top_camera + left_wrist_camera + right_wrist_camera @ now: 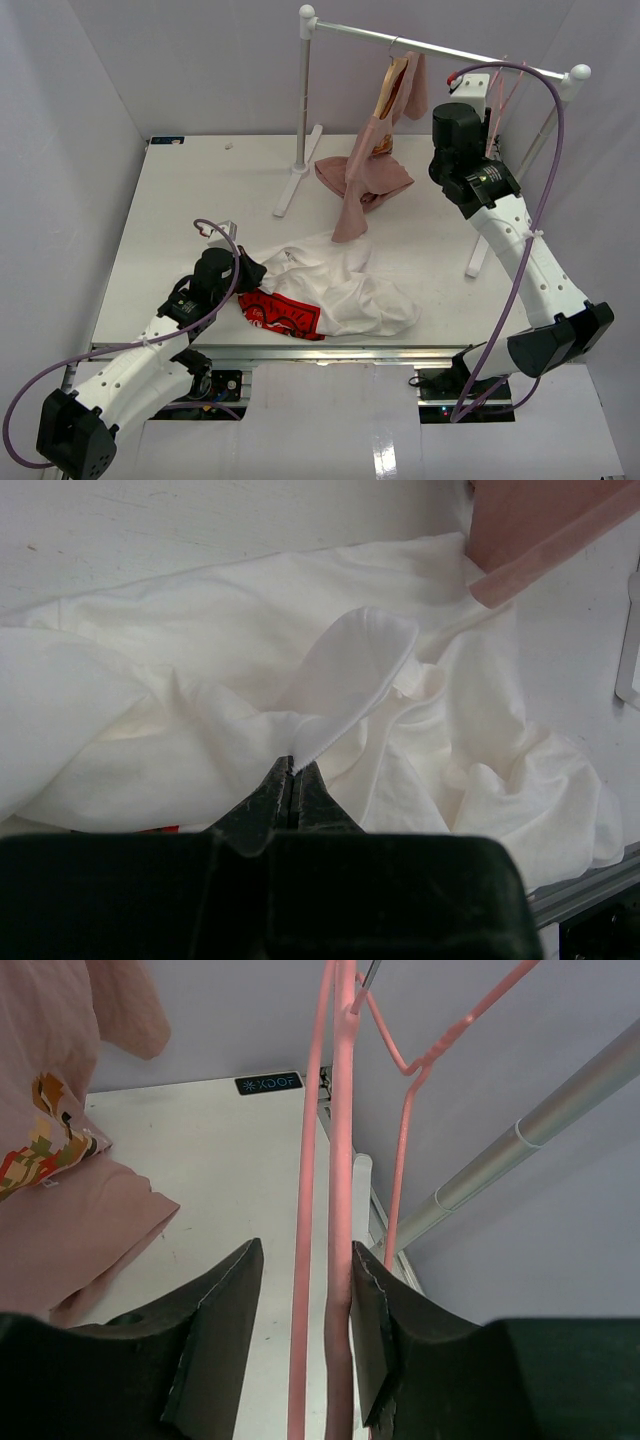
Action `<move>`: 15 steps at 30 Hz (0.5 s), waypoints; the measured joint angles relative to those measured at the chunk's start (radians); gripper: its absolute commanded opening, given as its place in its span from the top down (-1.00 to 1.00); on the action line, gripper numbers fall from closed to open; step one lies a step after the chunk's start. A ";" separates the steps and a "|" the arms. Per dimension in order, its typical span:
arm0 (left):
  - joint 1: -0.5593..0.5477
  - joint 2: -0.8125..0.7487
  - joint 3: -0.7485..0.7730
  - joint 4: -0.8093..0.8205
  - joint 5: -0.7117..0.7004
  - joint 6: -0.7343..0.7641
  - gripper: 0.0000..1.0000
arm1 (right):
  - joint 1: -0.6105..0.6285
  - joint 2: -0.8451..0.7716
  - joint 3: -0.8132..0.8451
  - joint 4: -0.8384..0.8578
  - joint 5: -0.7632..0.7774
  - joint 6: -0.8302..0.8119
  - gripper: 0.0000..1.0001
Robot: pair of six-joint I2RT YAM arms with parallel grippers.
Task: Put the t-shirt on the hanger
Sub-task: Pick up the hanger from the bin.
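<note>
The white t-shirt [345,285] lies crumpled near the table's front edge, its red graphic [285,312] showing at the left. My left gripper [250,272] is shut on a folded hem of the t-shirt [350,670], pinched at the tips [292,765]. The thin pink hanger [512,95] hangs from the rail at the far right. My right gripper [487,95] is raised to it. In the right wrist view two hanger bars [340,1160] run between the jaws of the right gripper [305,1260]. One bar touches the right finger [375,1310], and a gap remains on the left.
A white clothes rack [440,45] stands across the back of the table, its feet [295,185] on the tabletop. A dusty-pink garment [365,175] hangs from a wooden hanger [392,90] and drapes onto the table behind the t-shirt. A rack pole [530,1130] is close to my right fingers.
</note>
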 measured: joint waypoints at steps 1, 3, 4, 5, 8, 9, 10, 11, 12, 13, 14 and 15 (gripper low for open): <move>0.000 0.000 0.000 0.001 0.000 0.000 1.00 | 0.000 0.001 0.000 0.000 0.000 -0.001 0.20; 0.000 0.000 0.000 0.001 0.001 0.000 1.00 | -0.001 0.001 0.000 0.000 0.000 -0.007 0.24; 0.000 0.000 0.000 0.001 0.002 0.000 1.00 | -0.002 0.001 0.000 0.000 0.000 -0.009 0.27; 0.000 0.000 0.000 0.001 0.002 0.000 1.00 | -0.003 0.001 0.000 0.000 0.001 -0.012 0.30; 0.000 0.000 0.000 0.000 0.003 0.000 1.00 | -0.005 0.001 0.001 0.000 0.005 -0.020 0.38; 0.000 0.000 0.000 0.000 0.003 0.000 1.00 | -0.005 0.001 0.002 0.000 0.006 -0.022 0.42; 0.000 0.000 0.000 0.000 0.003 0.000 1.00 | -0.005 0.001 0.005 -0.001 0.009 -0.024 0.46; 0.000 0.000 0.000 0.000 0.005 0.000 1.00 | -0.005 0.002 0.009 -0.003 0.012 -0.027 0.49; 0.000 0.000 0.000 0.000 0.006 0.000 1.00 | -0.005 0.003 0.015 -0.004 0.015 -0.032 0.52; 0.000 0.001 0.000 0.000 0.007 0.000 1.00 | -0.005 0.003 0.021 -0.005 0.017 -0.036 0.57; 0.000 0.001 0.000 0.000 0.008 0.000 1.00 | -0.005 0.003 0.027 -0.006 0.020 -0.039 0.60; 0.000 0.002 0.000 -0.001 0.009 0.000 1.00 | -0.005 0.003 0.035 -0.012 0.022 -0.040 0.64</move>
